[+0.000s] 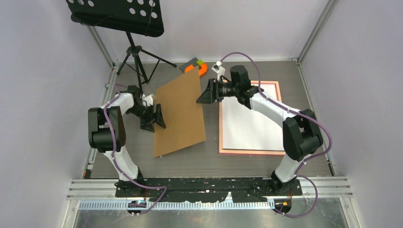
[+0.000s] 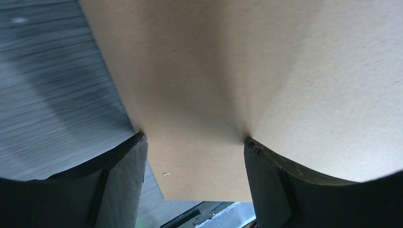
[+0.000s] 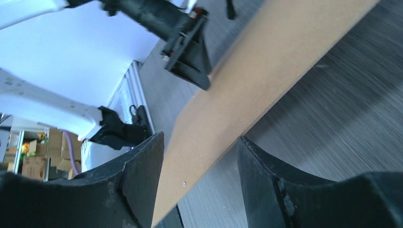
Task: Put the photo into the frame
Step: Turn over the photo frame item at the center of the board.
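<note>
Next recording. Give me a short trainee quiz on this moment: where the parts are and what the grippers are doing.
1. True or false: a sunset picture shows face up inside the frame.
2. Where is the brown board? A) inside the frame. B) beside the frame, to its left in the top view. C) leaning on the black stand at the back.
3. Short answer: are the right gripper's jaws open or shut, and what passes between its fingers?

Key
1. False: only a white surface shows inside the border.
2. B.
3. Open; the edge of the brown board.
</note>
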Tool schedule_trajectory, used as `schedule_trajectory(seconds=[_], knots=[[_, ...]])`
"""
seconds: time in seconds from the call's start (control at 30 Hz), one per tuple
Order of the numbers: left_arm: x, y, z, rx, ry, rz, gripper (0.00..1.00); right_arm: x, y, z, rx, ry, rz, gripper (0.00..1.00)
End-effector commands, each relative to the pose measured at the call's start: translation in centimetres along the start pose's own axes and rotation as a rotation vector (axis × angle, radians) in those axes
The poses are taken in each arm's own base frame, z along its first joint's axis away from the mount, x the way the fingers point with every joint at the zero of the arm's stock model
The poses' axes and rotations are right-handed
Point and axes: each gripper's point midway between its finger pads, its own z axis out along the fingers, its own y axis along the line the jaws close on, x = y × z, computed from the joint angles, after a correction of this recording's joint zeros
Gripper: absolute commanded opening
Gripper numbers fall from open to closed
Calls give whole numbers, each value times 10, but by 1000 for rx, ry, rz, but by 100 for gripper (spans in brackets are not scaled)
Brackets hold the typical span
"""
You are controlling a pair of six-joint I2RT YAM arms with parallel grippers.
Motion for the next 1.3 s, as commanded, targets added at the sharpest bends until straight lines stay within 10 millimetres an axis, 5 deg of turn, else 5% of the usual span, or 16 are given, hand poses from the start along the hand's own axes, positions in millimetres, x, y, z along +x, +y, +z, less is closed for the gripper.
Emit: schedule_trajectory(seconds=[0.0,0.43,0.83,1.27], knots=[[-5,-52,5,233,-12,100,72,-4,71,-9,-239,16,-91,63],[11,-111,8,399,50,252,72,-1,115,-9,-373,22,-159,61],[16,-129,-3,473,31,318,80,3,154,-7,-447,41,-198,61],[0,-158,-64,431,-164,395,84,-6,174,-16,-377,51,-258,74]])
